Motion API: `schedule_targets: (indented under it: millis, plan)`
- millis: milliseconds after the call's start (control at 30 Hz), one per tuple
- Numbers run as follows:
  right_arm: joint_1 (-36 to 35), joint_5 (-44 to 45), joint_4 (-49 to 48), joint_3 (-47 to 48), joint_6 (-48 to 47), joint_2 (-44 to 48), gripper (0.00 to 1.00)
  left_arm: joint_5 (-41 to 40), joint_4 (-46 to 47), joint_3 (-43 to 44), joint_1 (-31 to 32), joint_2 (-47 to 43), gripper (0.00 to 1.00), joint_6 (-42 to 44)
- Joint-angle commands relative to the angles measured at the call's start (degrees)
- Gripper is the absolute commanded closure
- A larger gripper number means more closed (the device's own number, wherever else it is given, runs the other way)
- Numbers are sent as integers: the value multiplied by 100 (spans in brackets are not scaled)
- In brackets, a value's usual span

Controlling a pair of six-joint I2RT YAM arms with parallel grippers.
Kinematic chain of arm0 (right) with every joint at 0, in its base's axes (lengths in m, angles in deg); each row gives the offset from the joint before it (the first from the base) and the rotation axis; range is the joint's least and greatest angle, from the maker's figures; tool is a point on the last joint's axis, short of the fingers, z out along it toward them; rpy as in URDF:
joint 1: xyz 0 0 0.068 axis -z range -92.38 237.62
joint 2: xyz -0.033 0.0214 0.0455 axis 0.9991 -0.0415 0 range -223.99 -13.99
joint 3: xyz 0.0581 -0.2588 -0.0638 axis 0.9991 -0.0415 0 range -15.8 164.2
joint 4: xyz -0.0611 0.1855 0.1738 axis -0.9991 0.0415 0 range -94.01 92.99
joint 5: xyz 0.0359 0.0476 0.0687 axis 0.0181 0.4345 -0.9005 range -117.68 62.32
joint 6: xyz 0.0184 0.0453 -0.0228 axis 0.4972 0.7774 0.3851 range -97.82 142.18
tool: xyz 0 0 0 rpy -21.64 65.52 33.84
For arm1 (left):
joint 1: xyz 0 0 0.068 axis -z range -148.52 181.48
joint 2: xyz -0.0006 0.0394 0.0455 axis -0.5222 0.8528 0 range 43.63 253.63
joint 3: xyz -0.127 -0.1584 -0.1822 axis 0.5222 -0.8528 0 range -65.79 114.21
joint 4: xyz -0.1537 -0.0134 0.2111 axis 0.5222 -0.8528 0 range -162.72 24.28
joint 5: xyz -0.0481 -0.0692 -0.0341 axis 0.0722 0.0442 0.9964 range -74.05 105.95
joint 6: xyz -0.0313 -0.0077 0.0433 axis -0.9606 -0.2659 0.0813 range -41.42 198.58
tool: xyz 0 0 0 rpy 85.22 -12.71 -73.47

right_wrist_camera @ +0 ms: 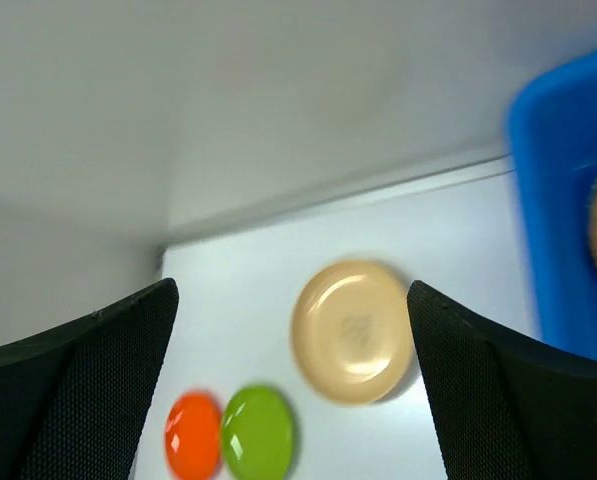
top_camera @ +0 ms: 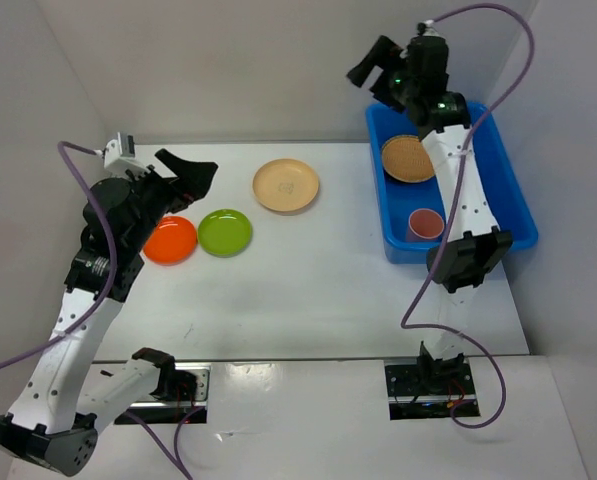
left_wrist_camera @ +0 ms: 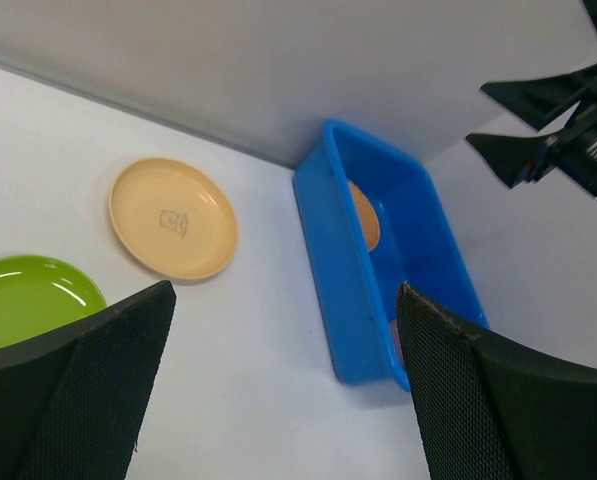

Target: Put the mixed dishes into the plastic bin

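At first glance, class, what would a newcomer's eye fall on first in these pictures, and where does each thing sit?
The bright blue bin at the far right of the table stands out, holding a tan woven plate and a pink cup. Left of it lie an orange plate, a lime green plate and a beige plate. The right hand hangs open above the bin's far end, the left hand open by the orange plate.

arms [top_camera: 73, 330]: white links, black joints | cables [top_camera: 406, 312]: purple | jaws: black
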Motion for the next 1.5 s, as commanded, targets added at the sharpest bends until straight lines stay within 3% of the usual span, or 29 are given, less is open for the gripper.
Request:
schedule_targets:
  millis: [0, 100, 300, 567, 633, 733, 767, 867, 967, 1133, 1467]
  plan:
    - [-709, -646, 442, -94, -282, -66, 0, -440, 76, 129, -55, -221, 4, -260]
    - [-1378, -858, 204, -472, -220, -206, 0, -571, -72, 183, -55, -327, 4, -312]
    - [-1688, -964, -253, -1509, 245, -163, 1, -511, -705, 69, -55, -705, 6, -497]
    - [-1688, -866, -332, -2424, 307, -223, 5, 667, -601, -107, -161, -169, 14, -672]
    - [-1741, -508, -332, -2485, 307, -364, 12, 719, -478, 6, -161, -38, 14, -673]
    - [-1741, -32, -280, -2469, 307, -575, 35, 877, -477, 60, -161, 24, 14, -673]
    - [-1741, 21, -175, -2399, 307, -750, 49, 991, -477, 60, -161, 77, 14, -621]
    - [-1741, 21, 1, -2144, 386, -1110, 61, 1115, -477, 60, -213, 77, 14, -620]
    - [-1741, 21, 2, -2090, 545, -1322, 61, 1238, -477, 60, -265, 130, 14, -558]
    - [-1688, 214, 194, -1863, 685, -1814, 51, 1554, -477, 164, -380, 288, 14, -392]
    - [-1460, 487, 309, -1414, 632, -2325, 46, 1924, -425, 165, -662, 393, 12, -286]
